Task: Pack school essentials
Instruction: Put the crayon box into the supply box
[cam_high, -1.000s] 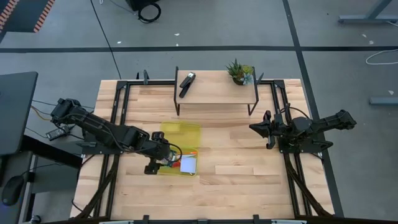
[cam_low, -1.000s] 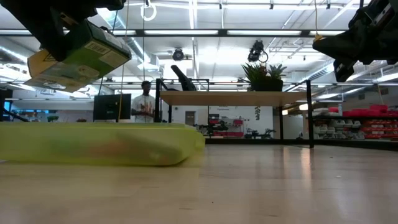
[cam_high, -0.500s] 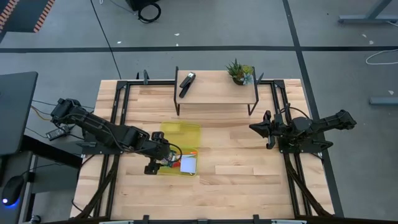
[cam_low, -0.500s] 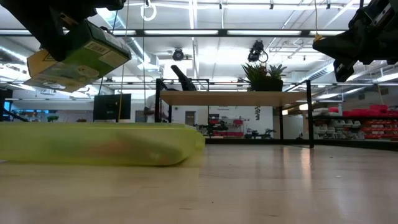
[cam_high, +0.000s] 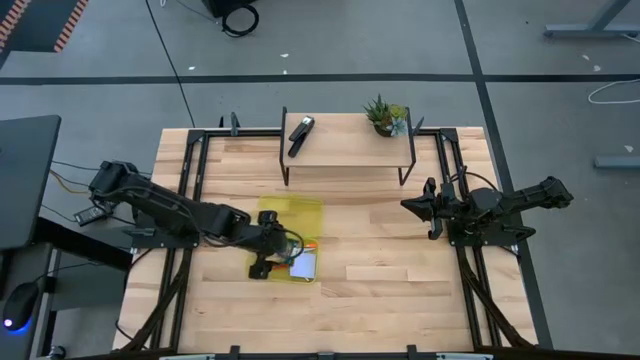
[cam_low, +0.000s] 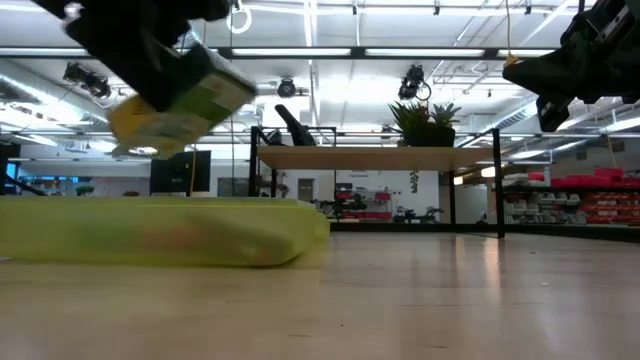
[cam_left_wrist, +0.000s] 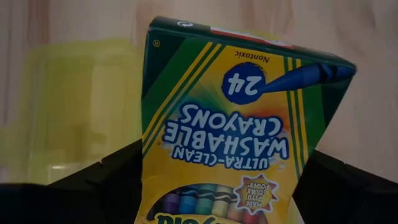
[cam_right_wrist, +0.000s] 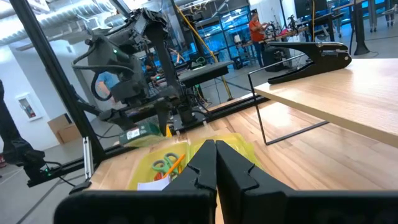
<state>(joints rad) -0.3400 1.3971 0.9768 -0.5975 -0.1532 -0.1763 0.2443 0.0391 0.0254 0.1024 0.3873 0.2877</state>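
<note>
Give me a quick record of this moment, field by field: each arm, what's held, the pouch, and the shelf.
left gripper: shut on the crayon box, above the pouch
right gripper: shut, idle at the table's right side
yellow pouch: lying open on the table
in pouch: green-handled scissors, pale blue notepad
shelf: black stapler, potted plant

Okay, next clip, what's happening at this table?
The left hand holds a crayon box in the air above a yellow pouch lying on the table. Scissors and a notepad already sit in the pouch. The right hand waits, shut and empty, over the table's right side.
</note>
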